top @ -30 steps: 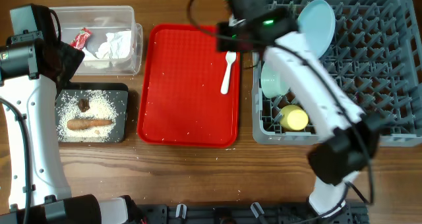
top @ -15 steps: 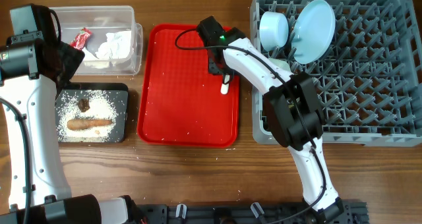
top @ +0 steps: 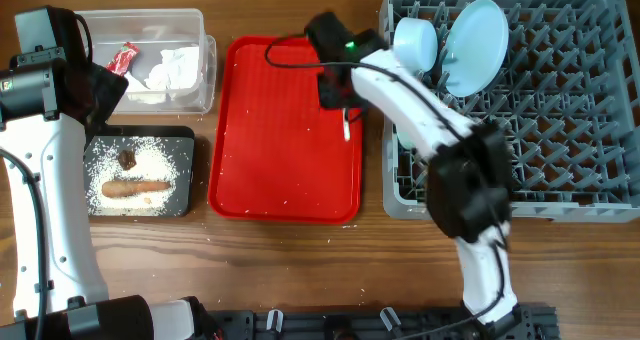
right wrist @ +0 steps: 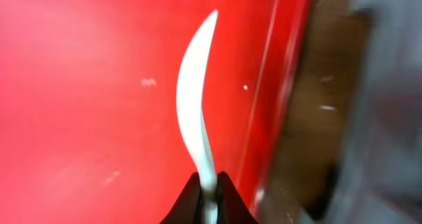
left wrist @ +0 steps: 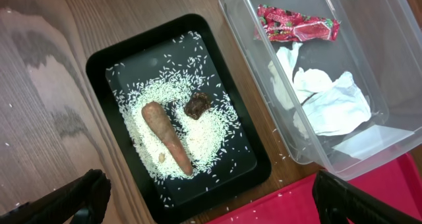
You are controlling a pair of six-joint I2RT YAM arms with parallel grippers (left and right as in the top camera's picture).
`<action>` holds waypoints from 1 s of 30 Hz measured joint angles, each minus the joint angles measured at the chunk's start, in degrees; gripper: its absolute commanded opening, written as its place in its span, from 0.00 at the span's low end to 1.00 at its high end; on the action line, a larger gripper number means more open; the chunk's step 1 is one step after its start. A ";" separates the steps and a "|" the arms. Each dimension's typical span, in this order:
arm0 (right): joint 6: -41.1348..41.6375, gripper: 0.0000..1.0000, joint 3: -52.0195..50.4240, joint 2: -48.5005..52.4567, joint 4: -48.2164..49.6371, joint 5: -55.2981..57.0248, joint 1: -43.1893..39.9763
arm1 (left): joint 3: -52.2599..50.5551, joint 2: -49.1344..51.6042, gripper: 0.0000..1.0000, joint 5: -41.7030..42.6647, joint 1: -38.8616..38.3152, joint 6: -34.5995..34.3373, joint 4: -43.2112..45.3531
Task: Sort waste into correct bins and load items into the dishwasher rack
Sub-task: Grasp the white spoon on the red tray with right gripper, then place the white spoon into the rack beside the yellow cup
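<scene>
Over the right side of the red tray point(top: 270, 140), my right gripper point(top: 337, 88) point(right wrist: 210, 188) is shut on the handle of the white spoon point(top: 346, 129) point(right wrist: 195, 112), whose bowl end points away from me. My left gripper point(left wrist: 211, 204) hangs open and empty over the black tray point(left wrist: 112, 59), which holds the brown food piece point(left wrist: 166, 137), a dark lump point(left wrist: 196, 104) and white crumbs point(left wrist: 211, 128). In the clear tub point(left wrist: 389, 26) lie the red wrapper point(left wrist: 297, 26) and tissue point(left wrist: 323, 102). The grey rack point(top: 560, 130) holds the plate point(top: 475, 45) and a bowl point(top: 415, 42).
My right arm crosses the rack's left edge and leaves its front-left corner in view. The rack's wall stands close to the right of the red tray's rim point(right wrist: 277, 85). Loose grains lie on the red tray and on the wooden table point(top: 300, 260).
The right arm came down over the red tray, and its gripper closed on the spoon's handle. The left arm has not moved.
</scene>
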 measured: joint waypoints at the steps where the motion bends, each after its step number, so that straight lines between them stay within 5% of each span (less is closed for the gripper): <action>1: -1.07 0.04 0.00 -4.85 -0.92 -0.22 -0.33 | 0.00 0.00 1.00 0.00 0.00 0.00 0.00; 3: -2.93 0.04 1.99 -22.99 -6.05 1.22 -4.35 | 0.00 0.00 1.00 -0.02 0.00 0.00 0.02; 6: -0.24 0.04 2.62 -33.42 -14.29 4.85 -13.27 | 0.00 0.00 1.00 0.00 0.00 0.00 -0.02; 10: 23.89 0.05 -2.97 -35.10 -23.74 8.81 -29.18 | 0.00 0.00 1.00 0.00 0.00 0.00 -0.02; 13: 37.00 0.06 -17.03 -34.49 -15.37 8.37 -32.85 | 0.00 0.00 1.00 -0.02 0.00 0.00 0.09; 14: 39.85 0.16 -21.46 -34.27 -11.30 7.43 -32.85 | 0.00 0.00 1.00 -0.02 0.00 0.00 0.11; 16: 43.82 1.00 -32.02 -34.05 -2.27 6.19 -32.79 | 0.00 0.00 1.00 0.00 0.00 0.00 -0.11; 19: 46.51 1.00 -37.75 -33.99 -0.50 5.09 -32.79 | 0.00 0.00 1.00 0.20 0.00 0.00 -0.02; 24: 39.23 1.00 -35.60 -38.91 -0.61 3.76 -32.79 | 0.00 0.00 1.00 0.20 0.00 0.00 -0.02; 30: 2.47 1.00 -33.05 -67.21 -4.81 -9.92 -32.74 | 0.00 0.00 1.00 0.20 0.00 0.00 -0.04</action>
